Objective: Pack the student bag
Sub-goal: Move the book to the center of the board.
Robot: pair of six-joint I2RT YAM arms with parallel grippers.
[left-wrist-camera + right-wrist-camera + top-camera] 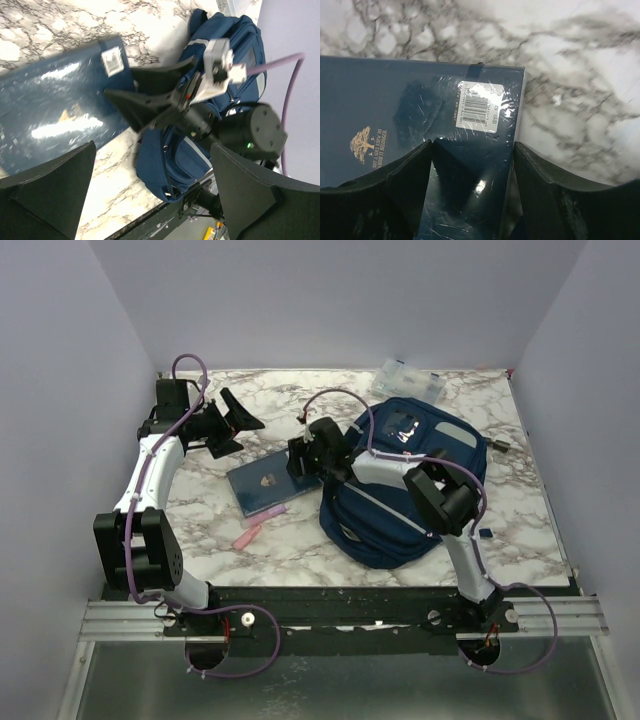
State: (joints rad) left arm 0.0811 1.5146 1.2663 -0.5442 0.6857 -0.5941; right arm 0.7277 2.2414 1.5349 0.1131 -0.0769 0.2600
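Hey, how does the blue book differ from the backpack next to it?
The book lies flat and thin; the backpack is bulky and much larger. The book is glossy, plastic-wrapped, with a barcode sticker; the backpack is matte fabric with grey stripes. Both are navy and rest on the marble table.

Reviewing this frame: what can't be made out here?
- Top view: whether the student bag is unzipped; the right arm lies across it.
- Top view: the clear box contents, too small.
- Right wrist view: the blue book gold lettering, blurred; whether the right gripper touches it, since its own fingers hide the contact.
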